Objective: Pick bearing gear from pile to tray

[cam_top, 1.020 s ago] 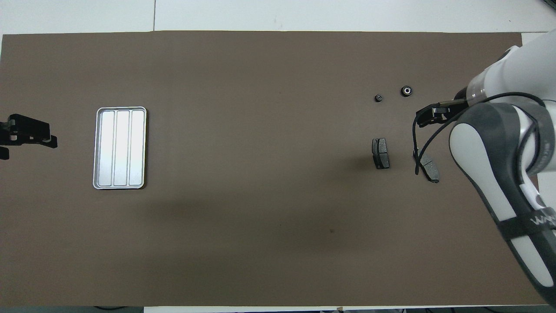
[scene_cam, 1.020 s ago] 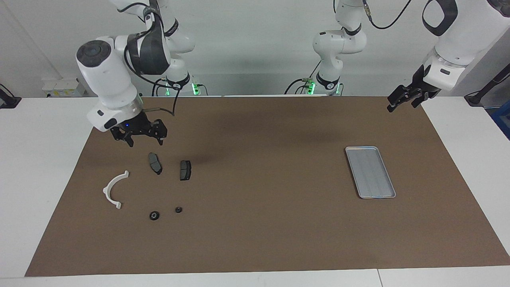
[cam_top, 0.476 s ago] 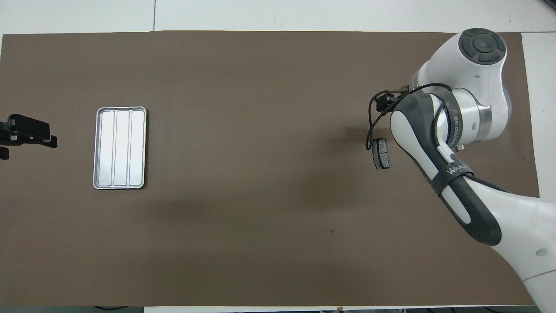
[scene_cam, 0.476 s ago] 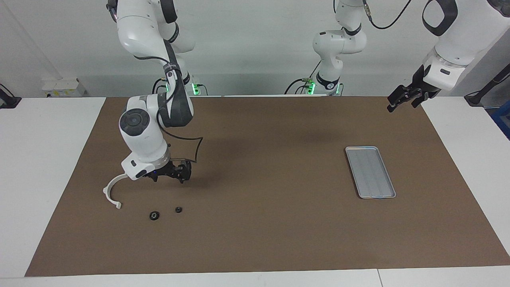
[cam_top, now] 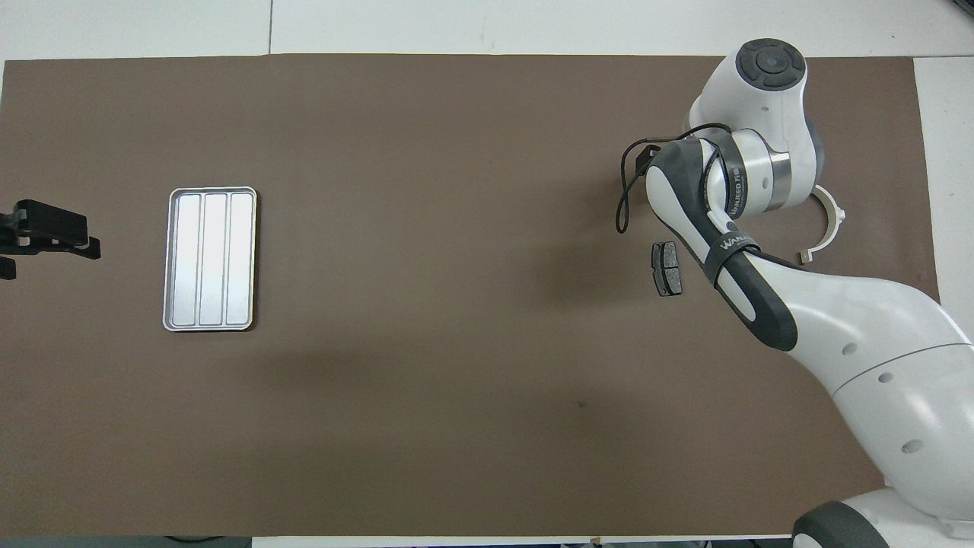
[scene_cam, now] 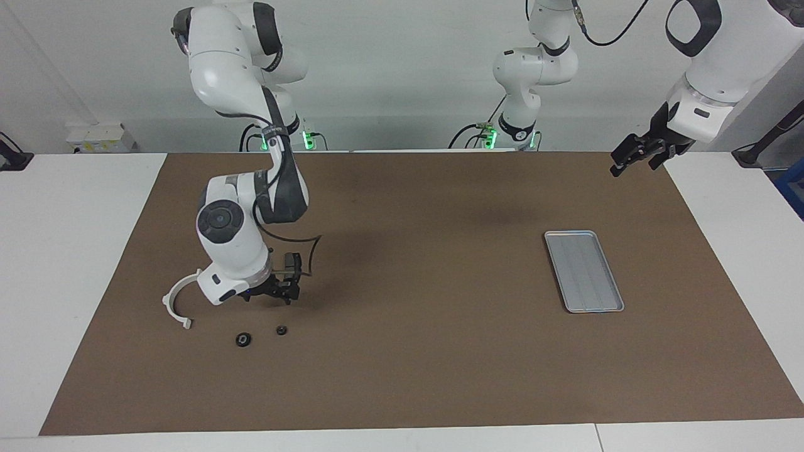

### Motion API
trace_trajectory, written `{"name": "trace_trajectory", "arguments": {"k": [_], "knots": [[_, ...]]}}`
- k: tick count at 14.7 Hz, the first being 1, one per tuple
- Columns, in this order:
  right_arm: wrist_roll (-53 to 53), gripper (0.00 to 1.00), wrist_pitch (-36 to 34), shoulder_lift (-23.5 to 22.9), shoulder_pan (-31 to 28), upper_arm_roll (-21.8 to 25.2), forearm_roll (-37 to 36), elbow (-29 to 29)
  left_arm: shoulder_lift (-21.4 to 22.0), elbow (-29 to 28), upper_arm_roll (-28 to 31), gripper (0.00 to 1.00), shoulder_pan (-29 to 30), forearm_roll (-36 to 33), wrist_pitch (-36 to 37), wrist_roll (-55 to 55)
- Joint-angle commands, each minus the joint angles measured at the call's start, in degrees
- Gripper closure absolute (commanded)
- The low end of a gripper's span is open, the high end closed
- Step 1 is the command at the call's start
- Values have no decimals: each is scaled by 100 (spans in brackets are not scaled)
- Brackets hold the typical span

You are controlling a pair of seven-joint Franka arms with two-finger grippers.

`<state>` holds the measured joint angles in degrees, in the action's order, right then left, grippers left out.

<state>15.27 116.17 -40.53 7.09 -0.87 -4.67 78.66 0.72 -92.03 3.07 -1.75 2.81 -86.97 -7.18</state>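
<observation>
Bearing gears, two small black round pieces (scene_cam: 244, 339) and (scene_cam: 281, 329), lie at the pile's outer edge, none on the tray (scene_cam: 584, 271) yet. My left gripper (scene_cam: 635, 156) waits over the mat's left side, jaws apart. My right gripper (scene_cam: 270, 292) hangs low just short of those pieces, jaws apart and empty; a second ago it was up by the brake pads. Next I judge: centre over one piece, descend, close. White bracket (scene_cam: 178, 302) lies beside.
</observation>
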Motion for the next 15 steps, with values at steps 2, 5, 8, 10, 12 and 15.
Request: {"name": "trace_trajectory", "arguments": {"k": [2, 5, 8, 10, 12, 15], "knots": [[231, 0, 186, -262, 56, -9, -166, -290, 25, 1, -26, 0, 25, -87, 84, 32], [284, 0, 300, -262, 65, -18, -157, -272, 25, 1, -26, 0, 25, -87, 84, 32], [292, 6, 441, -245, 39, -18, -130, -229, 25, 1, -26, 0, 25, -87, 84, 32], [292, 15, 450, -227, -5, -18, -87, -176, 25, 1, -26, 0, 25, -87, 84, 32], [406, 16, 502, -218, -14, -18, -60, -10, 25, 1, -35, 0, 25, -87, 84, 32], [459, 16, 442, -148, -14, -18, -60, 132, 25, 1, -26, 0, 25, -87, 84, 32]]}}
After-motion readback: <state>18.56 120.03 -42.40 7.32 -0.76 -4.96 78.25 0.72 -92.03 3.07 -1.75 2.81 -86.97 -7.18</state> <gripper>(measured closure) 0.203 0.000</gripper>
